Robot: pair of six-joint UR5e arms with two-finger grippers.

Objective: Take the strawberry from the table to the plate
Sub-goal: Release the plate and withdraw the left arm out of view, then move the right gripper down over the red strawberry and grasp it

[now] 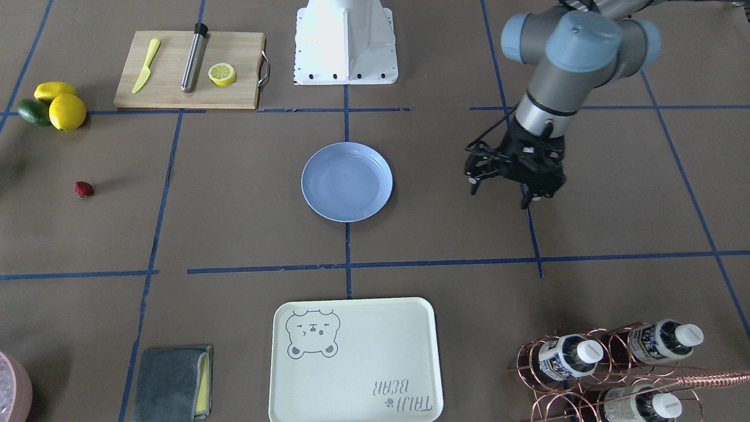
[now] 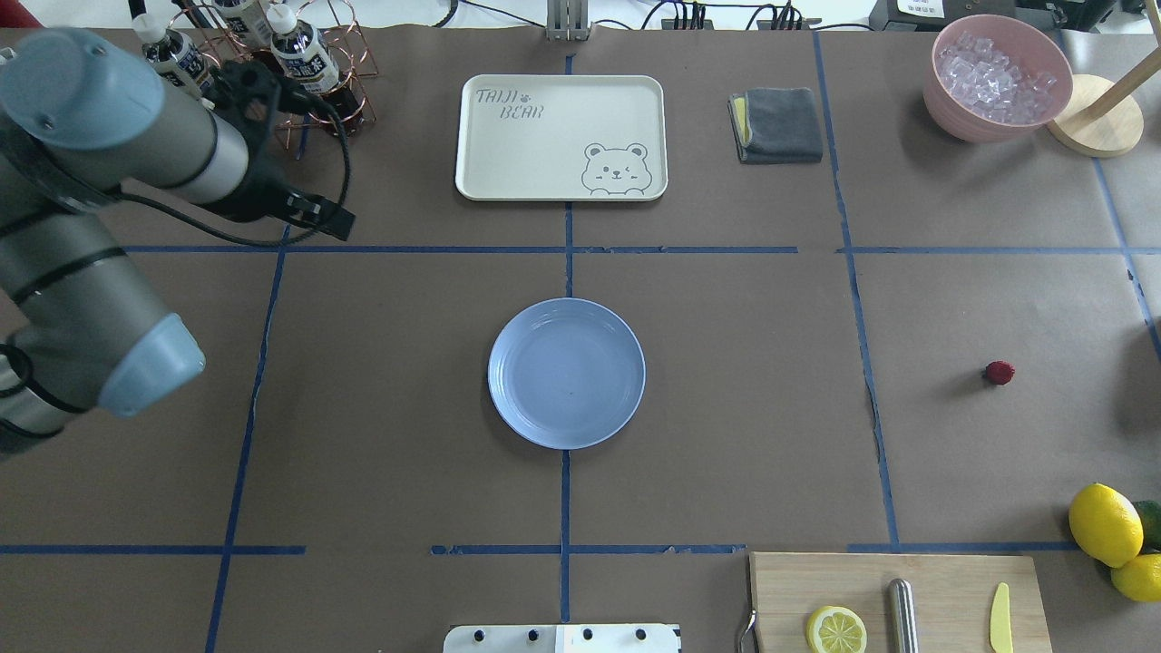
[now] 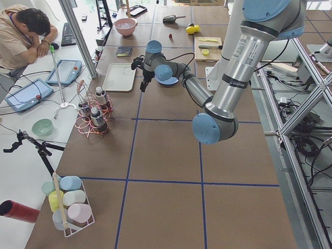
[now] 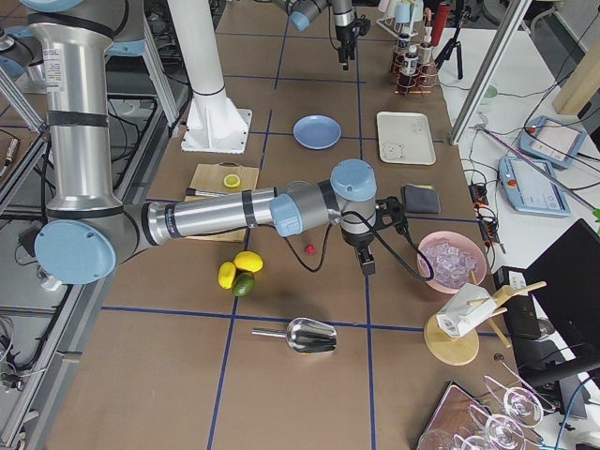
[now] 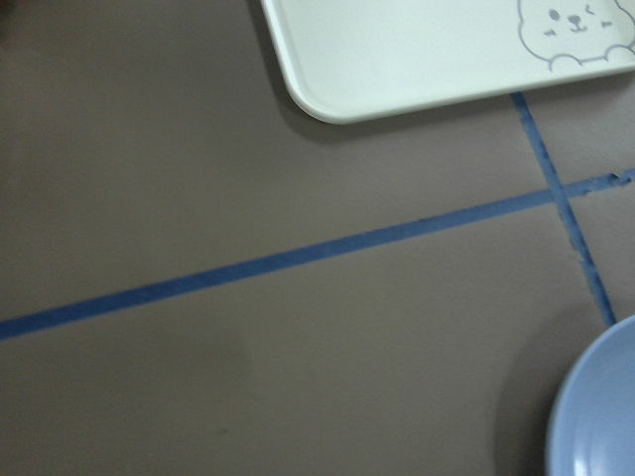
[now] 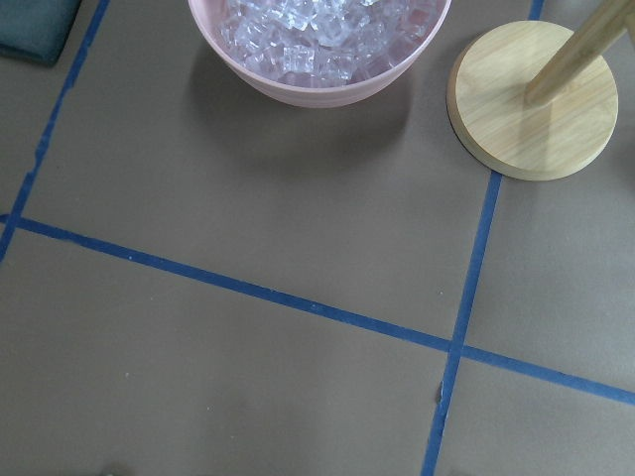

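The strawberry [image 1: 83, 189], small and dark red, lies alone on the brown-paper table [image 1: 234, 205], far out on the robot's right side [image 2: 999, 372]. At the table's centre the light-blue plate [image 1: 347, 181] sits with nothing on it. My left gripper [image 1: 499, 196] hangs open and holds nothing, above the table on the plate's other side, far from the berry. The right gripper [image 4: 366, 261] shows only in the exterior right view, low over the table just beyond the strawberry [image 4: 308, 249]. I cannot tell whether it is open or shut.
Two lemons [image 1: 61, 105] and an avocado [image 1: 32, 111] lie near the berry. A cutting board [image 1: 190, 70] holds a lemon half, a knife and a metal rod. There are also a cream bear tray [image 1: 354, 360], a grey cloth [image 1: 173, 384], a bottle rack [image 1: 609, 369], an ice bowl [image 2: 998, 77] and a wooden stand [image 2: 1093, 127].
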